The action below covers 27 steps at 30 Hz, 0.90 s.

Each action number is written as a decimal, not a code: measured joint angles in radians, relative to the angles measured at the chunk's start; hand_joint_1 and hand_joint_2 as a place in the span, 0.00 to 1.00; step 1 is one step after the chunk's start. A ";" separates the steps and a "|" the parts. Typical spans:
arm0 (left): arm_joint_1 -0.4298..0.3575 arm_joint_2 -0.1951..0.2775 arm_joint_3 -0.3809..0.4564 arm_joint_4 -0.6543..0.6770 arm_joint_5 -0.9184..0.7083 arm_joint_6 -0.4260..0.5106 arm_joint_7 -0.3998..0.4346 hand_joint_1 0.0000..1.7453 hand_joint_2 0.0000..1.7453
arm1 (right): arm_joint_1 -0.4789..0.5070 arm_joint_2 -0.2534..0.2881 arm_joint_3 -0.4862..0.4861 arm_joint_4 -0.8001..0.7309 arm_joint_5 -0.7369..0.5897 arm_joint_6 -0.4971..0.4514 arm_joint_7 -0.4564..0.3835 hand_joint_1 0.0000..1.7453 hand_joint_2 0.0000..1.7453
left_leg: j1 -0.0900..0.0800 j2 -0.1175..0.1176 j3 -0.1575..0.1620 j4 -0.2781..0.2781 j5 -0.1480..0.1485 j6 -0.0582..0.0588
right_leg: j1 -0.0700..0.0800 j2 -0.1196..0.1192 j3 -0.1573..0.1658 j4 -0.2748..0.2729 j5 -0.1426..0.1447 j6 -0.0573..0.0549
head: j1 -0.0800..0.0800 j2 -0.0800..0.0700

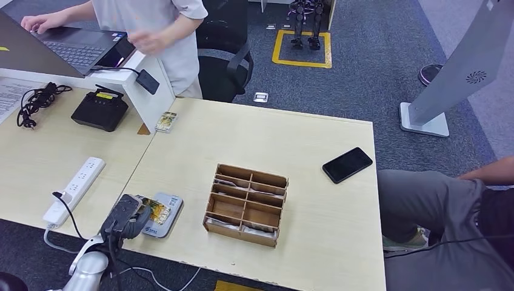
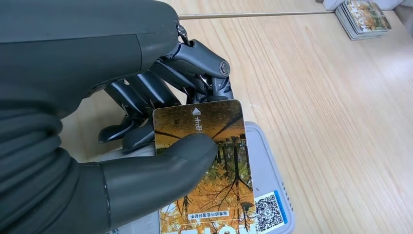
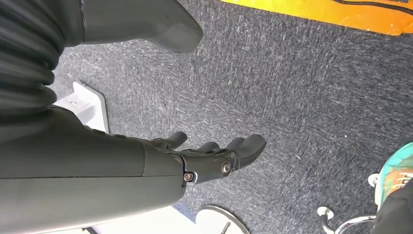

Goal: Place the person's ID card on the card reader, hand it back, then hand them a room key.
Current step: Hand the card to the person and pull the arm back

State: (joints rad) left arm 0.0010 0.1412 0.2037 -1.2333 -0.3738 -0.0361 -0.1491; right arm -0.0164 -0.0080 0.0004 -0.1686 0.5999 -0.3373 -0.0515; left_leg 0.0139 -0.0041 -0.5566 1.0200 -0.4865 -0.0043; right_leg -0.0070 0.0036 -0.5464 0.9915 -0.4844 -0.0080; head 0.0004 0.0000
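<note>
Pale wood desk (image 1: 315, 151) over dark grey carpet; a second desk butts against its left edge, carrying a white power strip (image 1: 74, 190) and a black device (image 1: 100, 110).

Left hand (image 1: 126, 216) at the near left corner of the desk, clamped on the ID card (image 2: 209, 165): thumb (image 2: 160, 175) pressed on the card's printed face, darker fingers (image 2: 146, 102) behind it. Card shows an autumn tree picture. It sits over the grey card reader (image 1: 166, 213), low above or touching it; cannot tell which.

Wooden compartment box (image 1: 245, 204) near the middle of the desk, just beside the reader, cards lying in some of its slots. Black phone (image 1: 347, 164) near the right edge. Small stack of cards (image 1: 166, 122) at the far left corner.

Right hand (image 3: 214, 158) hangs over the carpet, fingers apart and loosely bent, holding nothing.

One person stands past the far left corner with a hand on a laptop (image 1: 76, 48); another person sits at the right edge.
</note>
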 joint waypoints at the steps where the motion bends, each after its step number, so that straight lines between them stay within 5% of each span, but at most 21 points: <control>1: -0.001 -0.001 -0.002 0.000 -0.012 0.008 0.000 1.00 1.00 | 0.000 0.000 0.000 0.000 0.002 0.001 0.000 0.00 1.00 | 0.000 0.000 0.000 0.000 0.000 0.000 | 0.000 0.000 0.000 0.000 0.000 0.000 | 0.000 0.000; 5: -0.002 -0.021 -0.003 -0.004 -0.003 0.072 -0.071 1.00 1.00 | 0.000 0.000 -0.002 0.000 0.009 -0.001 0.002 0.00 1.00 | 0.000 0.000 0.000 0.000 0.000 0.000 | 0.000 0.000 0.000 0.001 0.000 0.000 | 0.000 0.000; 9: -0.016 -0.076 0.004 -0.066 0.242 0.061 -0.187 1.00 1.00 | 0.000 0.000 -0.004 0.000 0.023 -0.001 0.005 0.00 1.00 | 0.000 -0.001 -0.001 0.000 0.002 0.001 | 0.000 -0.001 -0.001 0.001 0.000 0.000 | 0.000 0.000; 14: -0.121 -0.101 0.009 -0.150 0.391 0.091 -0.200 1.00 1.00 | -0.002 0.000 -0.004 0.000 0.039 -0.002 0.007 0.00 1.00 | 0.000 -0.001 -0.002 0.001 0.002 0.001 | 0.000 -0.002 -0.001 0.001 0.002 -0.001 | 0.000 0.000; 21: -0.278 -0.092 -0.003 -0.180 0.328 0.220 -0.217 1.00 1.00 | -0.009 0.000 -0.004 0.000 0.058 0.003 0.015 0.00 1.00 | 0.000 -0.001 -0.001 0.001 0.003 0.001 | 0.000 -0.001 -0.002 0.001 0.002 -0.001 | 0.000 0.000; 27: -0.338 -0.075 -0.027 -0.177 0.255 0.277 -0.221 1.00 1.00 | -0.011 0.000 -0.004 0.000 0.069 0.005 0.016 0.00 1.00 | 0.000 0.000 -0.002 0.001 0.003 0.001 | 0.000 0.000 -0.003 0.001 0.002 -0.001 | 0.000 0.000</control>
State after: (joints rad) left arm -0.3374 0.0659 0.1763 -1.4105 -0.1186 0.2410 -0.3701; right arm -0.0278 -0.0080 -0.0034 -0.1686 0.6684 -0.3322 -0.0359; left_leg 0.0139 -0.0045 -0.5582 1.0206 -0.4840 -0.0035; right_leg -0.0069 0.0038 -0.5492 0.9929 -0.4827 -0.0087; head 0.0005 0.0000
